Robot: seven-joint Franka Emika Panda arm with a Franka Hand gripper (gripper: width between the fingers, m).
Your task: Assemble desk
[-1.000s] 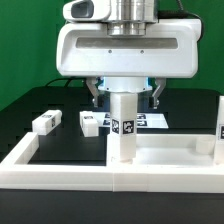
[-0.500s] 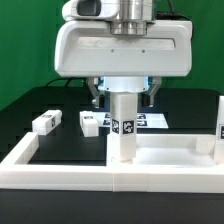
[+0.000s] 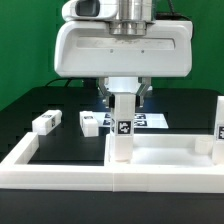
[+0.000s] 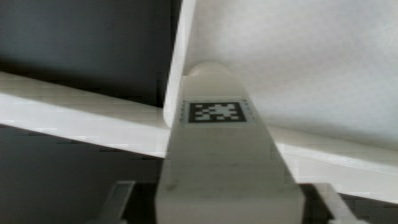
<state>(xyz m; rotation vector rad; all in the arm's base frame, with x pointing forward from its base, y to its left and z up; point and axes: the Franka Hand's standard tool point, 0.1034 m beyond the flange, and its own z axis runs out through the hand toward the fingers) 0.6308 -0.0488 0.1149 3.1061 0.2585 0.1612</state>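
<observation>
A white leg (image 3: pixel 123 125) with a black-and-white tag stands upright on the near left corner of the white tabletop (image 3: pixel 170 152). My gripper (image 3: pixel 123 100) hangs straight above it, one finger on each side of the leg's upper part. In the wrist view the leg (image 4: pixel 217 140) fills the middle, with the tabletop (image 4: pixel 302 60) beyond it. The fingers (image 4: pixel 128 200) stand against its sides, gripping the leg. The jaws are closed on the leg.
Two loose tagged legs (image 3: pixel 44 122) (image 3: pixel 90 122) lie on the black surface at the exterior view's left. Another leg (image 3: pixel 219 118) stands at the right edge. The marker board (image 3: pixel 150 120) lies behind the gripper. The long white rim (image 3: pixel 60 170) runs along the front.
The fingers have moved inward from wide apart to grip the upright leg. The leg has turned and the tabletop has shifted slightly left.
</observation>
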